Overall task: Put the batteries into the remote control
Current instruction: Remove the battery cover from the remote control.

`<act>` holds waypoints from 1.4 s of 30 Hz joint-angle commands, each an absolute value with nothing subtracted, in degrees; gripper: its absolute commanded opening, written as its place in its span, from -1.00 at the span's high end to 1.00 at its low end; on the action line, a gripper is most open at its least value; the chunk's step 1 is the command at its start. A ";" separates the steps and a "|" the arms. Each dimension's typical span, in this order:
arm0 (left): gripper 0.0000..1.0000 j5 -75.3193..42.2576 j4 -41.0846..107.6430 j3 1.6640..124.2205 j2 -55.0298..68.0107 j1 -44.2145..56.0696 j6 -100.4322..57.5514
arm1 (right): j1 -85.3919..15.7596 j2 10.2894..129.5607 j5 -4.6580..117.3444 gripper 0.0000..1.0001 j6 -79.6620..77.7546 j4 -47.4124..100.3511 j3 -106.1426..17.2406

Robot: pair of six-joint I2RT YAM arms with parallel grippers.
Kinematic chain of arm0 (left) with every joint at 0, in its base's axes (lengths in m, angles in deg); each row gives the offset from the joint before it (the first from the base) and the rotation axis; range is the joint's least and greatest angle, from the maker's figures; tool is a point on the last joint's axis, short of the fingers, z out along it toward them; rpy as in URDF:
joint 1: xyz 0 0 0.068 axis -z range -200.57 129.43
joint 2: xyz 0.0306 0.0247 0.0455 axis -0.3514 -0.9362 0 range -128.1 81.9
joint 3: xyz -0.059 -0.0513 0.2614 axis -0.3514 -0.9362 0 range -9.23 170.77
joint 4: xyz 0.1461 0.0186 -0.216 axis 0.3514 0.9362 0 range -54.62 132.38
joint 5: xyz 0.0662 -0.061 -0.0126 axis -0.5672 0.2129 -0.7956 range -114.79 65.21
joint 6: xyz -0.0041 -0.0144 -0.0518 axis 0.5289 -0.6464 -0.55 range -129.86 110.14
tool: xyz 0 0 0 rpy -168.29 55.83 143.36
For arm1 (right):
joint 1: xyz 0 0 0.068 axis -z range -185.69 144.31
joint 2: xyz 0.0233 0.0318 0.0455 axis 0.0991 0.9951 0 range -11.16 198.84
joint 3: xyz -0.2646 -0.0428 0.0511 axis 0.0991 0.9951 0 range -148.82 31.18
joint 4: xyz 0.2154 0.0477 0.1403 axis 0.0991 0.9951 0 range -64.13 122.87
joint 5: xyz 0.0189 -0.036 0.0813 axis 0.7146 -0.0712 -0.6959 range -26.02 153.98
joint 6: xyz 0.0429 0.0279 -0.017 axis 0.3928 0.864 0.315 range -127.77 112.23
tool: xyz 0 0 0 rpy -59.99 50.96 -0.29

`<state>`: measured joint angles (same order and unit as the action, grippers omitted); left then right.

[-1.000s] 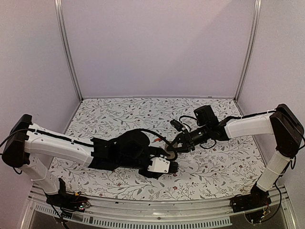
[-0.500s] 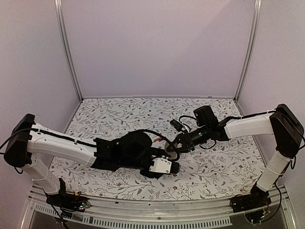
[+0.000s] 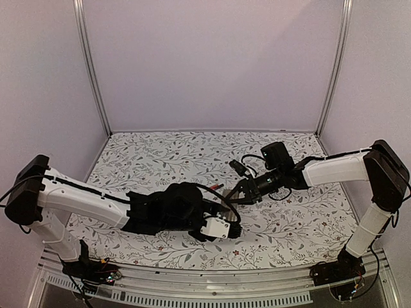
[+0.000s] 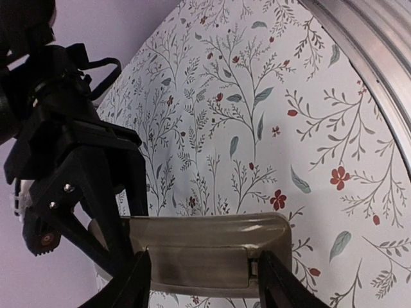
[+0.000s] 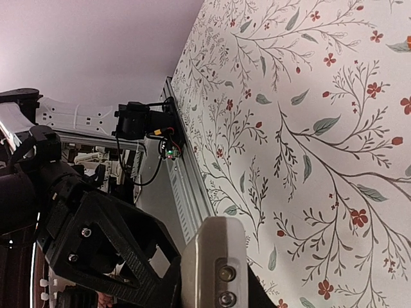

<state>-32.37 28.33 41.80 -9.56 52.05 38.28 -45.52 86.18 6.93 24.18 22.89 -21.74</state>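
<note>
My left gripper (image 4: 205, 276) is part open at the remote control's battery recess, its fingers spread along the remote's length, over the near middle of the floral-patterned table (image 4: 270, 128). The remote's grey-beige back and its battery recess face my left wrist camera. Just beyond, my right gripper (image 3: 234, 197) reaches in from the right and meets the remote at its far end. Its black fingers (image 4: 131, 183) straddle that end and hold the remote. From above, my two arms converge at this one spot, the left stretched low across the tabletop and the right angled down from its shoulder. Behind them the cloth runs back to the pale rear wall (image 3: 212, 64).
</note>
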 commanded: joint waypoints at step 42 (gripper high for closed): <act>-0.17 -44.45 14.48 34.89 -12.06 51.16 38.09 | -35.68 86.77 12.00 1.00 27.96 23.72 -19.59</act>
<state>-43.53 18.37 36.03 -11.38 53.27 41.99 -37.81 86.64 8.87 27.61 23.28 -21.39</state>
